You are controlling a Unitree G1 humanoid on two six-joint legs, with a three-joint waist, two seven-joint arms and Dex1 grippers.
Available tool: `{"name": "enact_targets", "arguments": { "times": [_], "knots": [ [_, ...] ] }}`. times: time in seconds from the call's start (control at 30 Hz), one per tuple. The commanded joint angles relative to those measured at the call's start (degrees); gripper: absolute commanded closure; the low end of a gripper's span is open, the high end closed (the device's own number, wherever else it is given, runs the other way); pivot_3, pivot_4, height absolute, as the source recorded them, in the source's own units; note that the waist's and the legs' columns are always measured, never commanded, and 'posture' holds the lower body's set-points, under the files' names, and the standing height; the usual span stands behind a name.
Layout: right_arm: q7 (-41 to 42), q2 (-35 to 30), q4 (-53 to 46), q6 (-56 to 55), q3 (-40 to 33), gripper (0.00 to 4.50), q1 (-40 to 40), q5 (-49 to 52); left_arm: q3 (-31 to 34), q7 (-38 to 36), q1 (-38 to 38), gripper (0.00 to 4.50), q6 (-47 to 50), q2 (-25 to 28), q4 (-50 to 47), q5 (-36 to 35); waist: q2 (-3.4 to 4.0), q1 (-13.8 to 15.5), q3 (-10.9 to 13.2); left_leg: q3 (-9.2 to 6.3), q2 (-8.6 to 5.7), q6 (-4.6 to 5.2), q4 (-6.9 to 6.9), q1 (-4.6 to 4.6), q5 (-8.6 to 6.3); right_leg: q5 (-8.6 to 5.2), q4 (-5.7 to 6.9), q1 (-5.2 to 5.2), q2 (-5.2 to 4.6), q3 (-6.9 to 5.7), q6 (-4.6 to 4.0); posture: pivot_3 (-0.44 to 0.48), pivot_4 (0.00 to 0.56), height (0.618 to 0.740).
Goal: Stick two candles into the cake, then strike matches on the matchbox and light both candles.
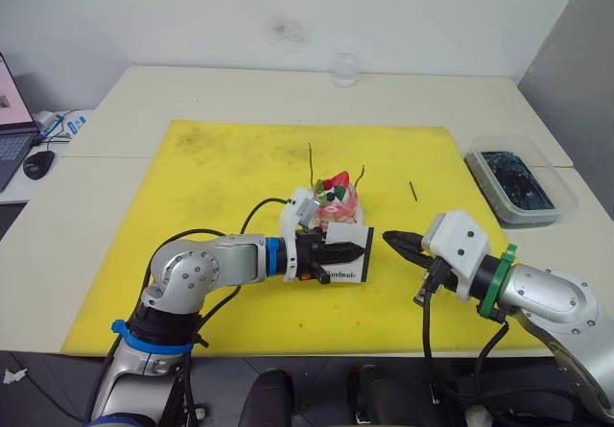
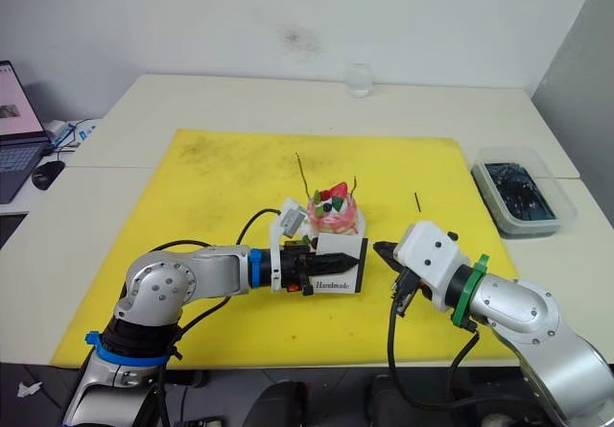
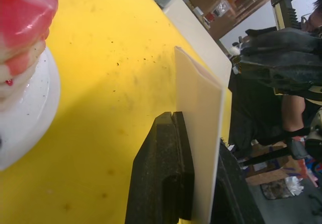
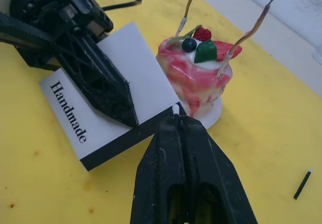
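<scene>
The pink cake stands on its white plate mid-mat, with both thin candles stuck upright in it. Just in front of it, my left gripper is shut on the white "Handmade" matchbox and holds it on edge. From the right, my right gripper is shut on a match. Only the match's pale tip pokes out, close to the box's dark side edge. A second match lies on the mat to the right of the cake.
A yellow mat covers the table. A clear tub with dark contents sits at the right edge, a glass at the back, and a laptop and mouse on the far left.
</scene>
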Motion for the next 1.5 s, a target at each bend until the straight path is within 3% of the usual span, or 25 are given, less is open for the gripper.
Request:
{"name": "enact_targets", "arguments": {
  "times": [0.03,0.73,1.27,1.4,1.5],
  "knots": [
    [0.02,-1.14,-1.65,0.22,0.67,4.47,-1.25,-0.86,0.37,-1.95,0.60,4.50,-0.78,-0.61,-3.18,0.55,0.00,0.01,0.00,0.00,-0.01,0.00,0.00,0.00,0.00,0.00,0.00,0.00,0.00,0.00,0.00,0.000,0.150,0.740],
    [-0.81,-1.16,1.40,-0.01,3.85,4.47,-2.15,-3.55,0.07,-5.30,0.82,4.50,0.24,-0.86,-3.97,2.46,0.00,0.00,0.00,-0.03,0.00,0.00,0.01,0.00,0.00,0.00,0.01,0.00,0.02,-0.02,0.00,0.000,0.150,0.740],
    [-1.42,0.32,0.70,1.36,6.58,4.47,-3.70,-4.04,-3.77,-11.76,1.70,4.50,-1.85,0.77,-6.81,8.93,0.00,-0.03,0.00,-0.02,0.01,0.00,0.02,0.00,0.00,0.00,0.02,0.00,0.05,-0.01,0.00,0.000,0.150,0.740],
    [-7.96,1.54,4.10,-0.45,0.81,4.47,-6.32,-10.08,1.31,-12.77,5.03,4.50,0.28,5.89,-9.16,7.01,0.00,-0.45,0.00,0.02,0.03,0.00,0.02,0.00,0.00,0.00,0.03,-0.02,0.05,0.02,0.01,0.000,0.150,0.740],
    [-7.31,1.79,4.61,-2.22,-2.28,4.47,-8.24,-9.87,7.67,-12.77,11.12,4.50,1.56,12.18,-10.23,6.15,0.00,-0.52,0.00,0.04,0.07,0.00,-0.01,0.05,0.00,0.00,0.07,-0.04,0.02,0.04,0.00,0.000,0.150,0.740]
  ]
}}
